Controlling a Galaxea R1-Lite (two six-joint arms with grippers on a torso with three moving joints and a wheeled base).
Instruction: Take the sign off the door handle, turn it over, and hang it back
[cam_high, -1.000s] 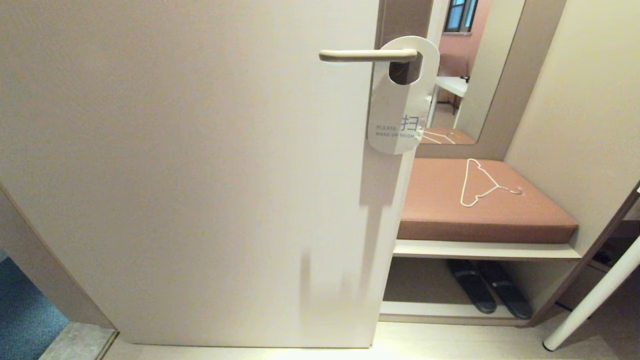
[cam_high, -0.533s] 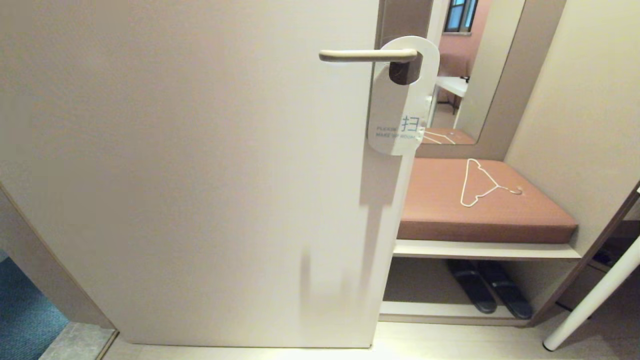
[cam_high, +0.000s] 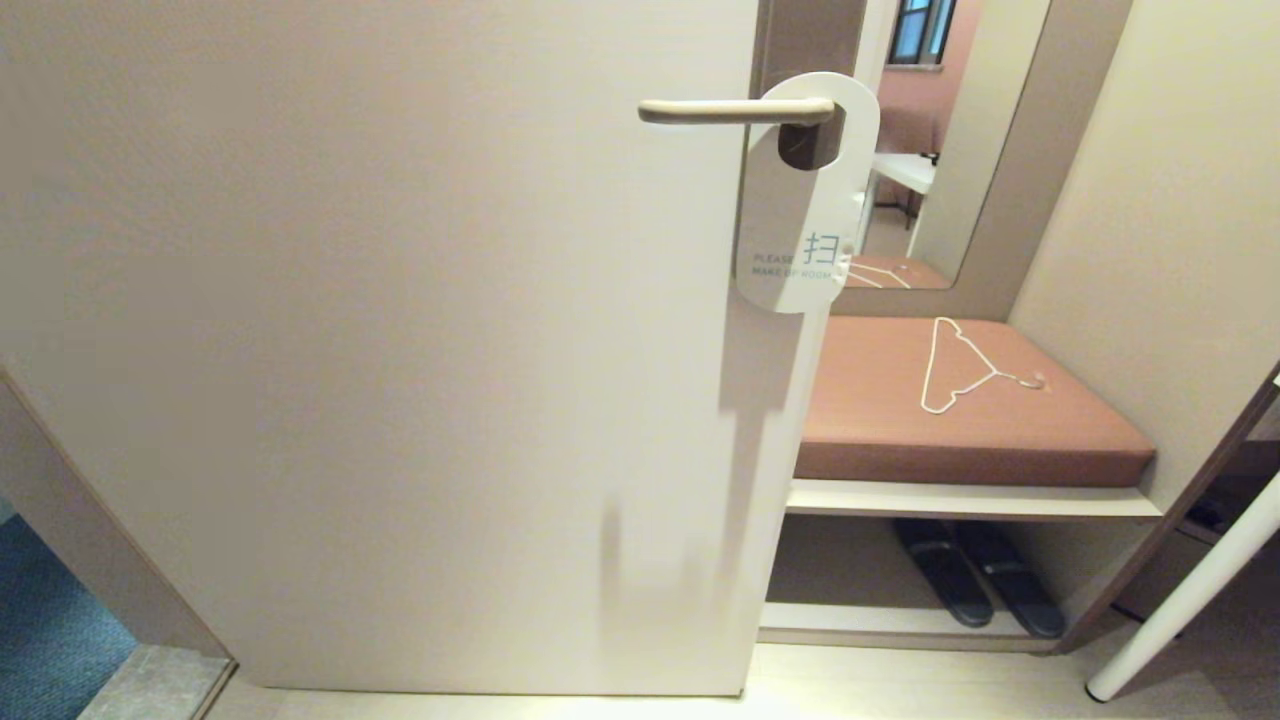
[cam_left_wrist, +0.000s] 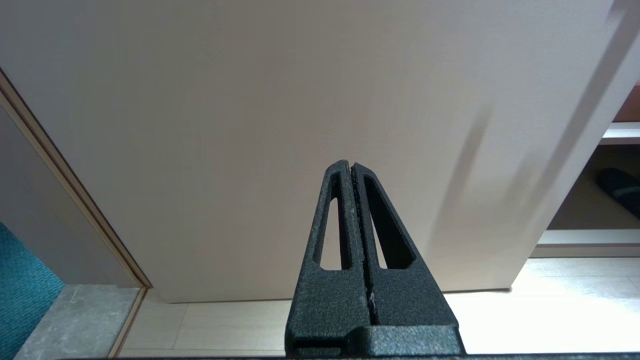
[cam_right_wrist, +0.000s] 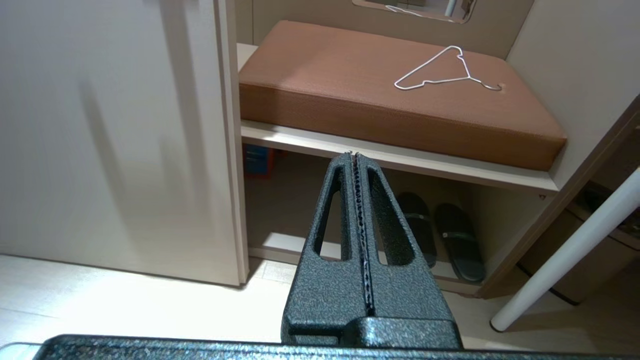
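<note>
Sign (cam_high: 800, 200) swung slightly, perhaps, on door handle (cam_high: 735, 110); door edge (cam_high: 790, 450) beside.

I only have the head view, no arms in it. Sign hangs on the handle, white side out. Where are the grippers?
Observer: Left gripper is shut and empty, low in front of the door.
Operator: Right one?
Observer: Right gripper is also shut, holding nothing, pointed at the shelf edge under the brown cushion.
Operator: Anything under that shelf I miss?
Observer: A blue and orange item sits behind the door edge, beside the slippers.
</note>
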